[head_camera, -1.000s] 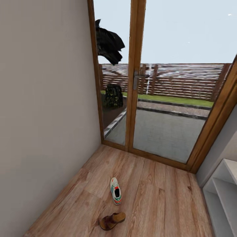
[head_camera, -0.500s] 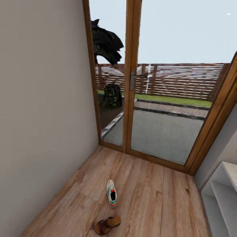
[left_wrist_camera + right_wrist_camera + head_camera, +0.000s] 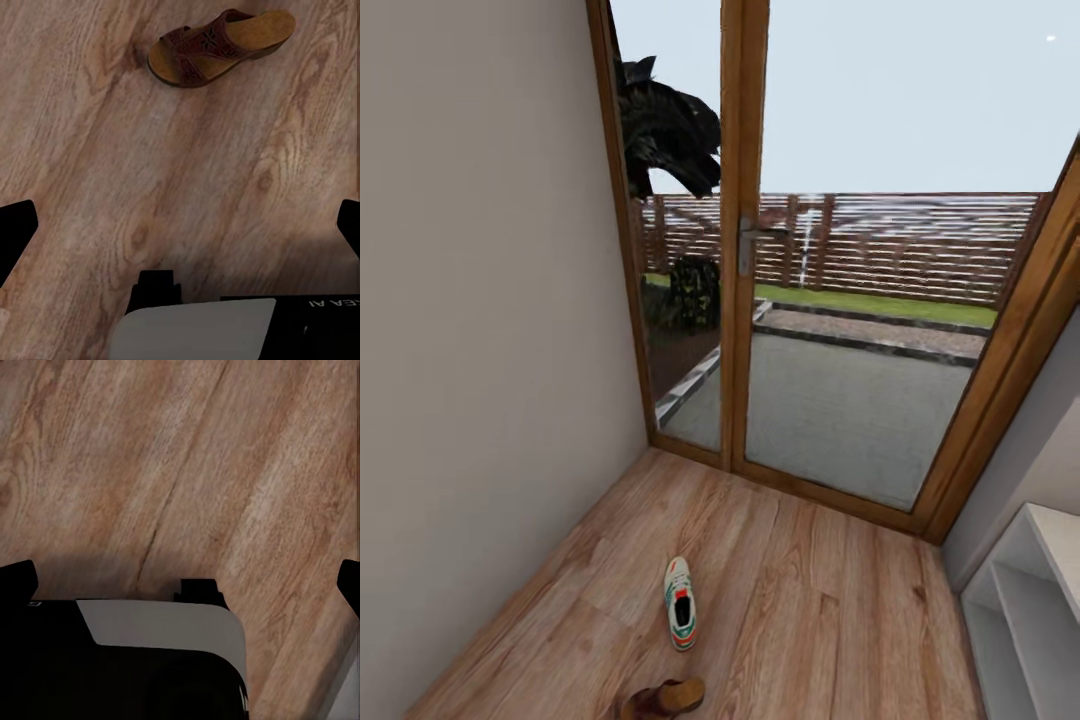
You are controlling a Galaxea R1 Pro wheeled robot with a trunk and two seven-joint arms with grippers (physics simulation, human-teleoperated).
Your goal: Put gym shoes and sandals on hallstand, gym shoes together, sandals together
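One white gym shoe with green stripes lies on the wood corridor floor, toe pointing towards the glass doors. A brown sandal lies nearer me, cut off by the head view's lower edge. The left wrist view has the same sandal on the planks, well ahead of my left gripper, which is open with nothing between its fingers. My right gripper is open too, over bare floor. The pale hallstand stands at the right edge, and the part of its shelves I see is empty.
A plain wall closes off the left side. Wood-framed glass doors stand at the corridor's end, with grey paving and a fence outside. Both wrist views catch part of the robot's white and black body below the grippers.
The whole head picture has shifted left and a little down, so the camera has moved. The shoe and the sandal lie as before on the floor.
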